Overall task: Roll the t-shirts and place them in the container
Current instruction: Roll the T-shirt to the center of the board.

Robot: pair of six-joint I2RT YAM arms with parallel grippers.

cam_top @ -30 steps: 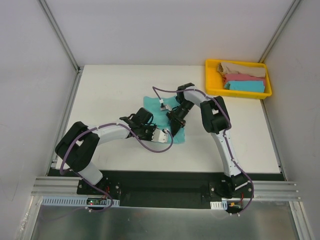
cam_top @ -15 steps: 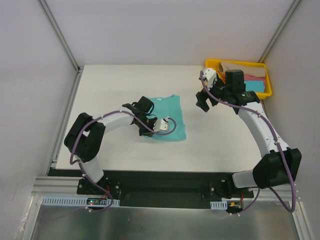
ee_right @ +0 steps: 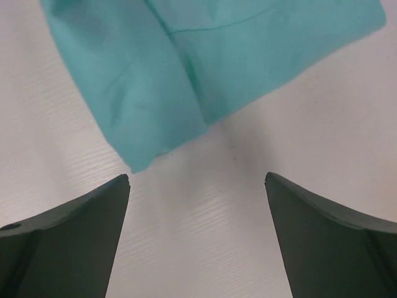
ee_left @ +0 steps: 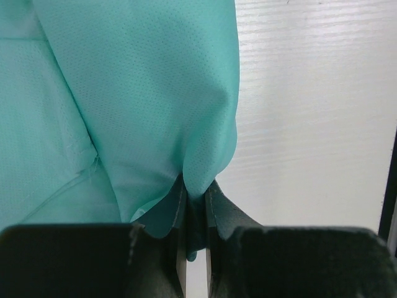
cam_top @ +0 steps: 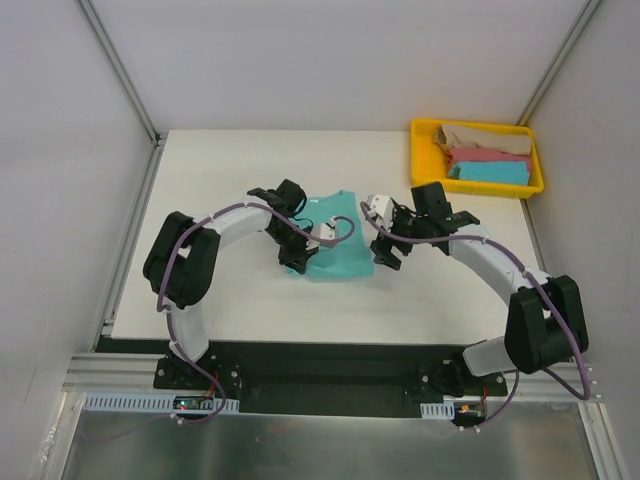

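Observation:
A teal t-shirt [cam_top: 350,258] lies mostly flat in the middle of the white table. My left gripper [cam_top: 298,264] is at its near left edge and is shut on a pinch of the teal cloth [ee_left: 186,124], which drapes up from between the jaws [ee_left: 195,194]. My right gripper [cam_top: 385,254] is open and empty, just off the shirt's right edge, over bare table [ee_right: 197,181]. In the right wrist view a corner of the teal shirt [ee_right: 142,93] lies beyond the fingertips without touching them. Tan [cam_top: 480,137], pink [cam_top: 495,156] and sky-blue [cam_top: 490,173] t-shirts lie folded in the tray.
The yellow plastic tray [cam_top: 419,160] stands at the back right corner of the table. White walls close in the table on three sides. A purple cable [cam_top: 335,232] from the left wrist loops over the shirt.
My right arm has swung from near the tray down and left to the shirt's right edge. My left gripper has shifted slightly and still holds the shirt, whose shape has barely changed.

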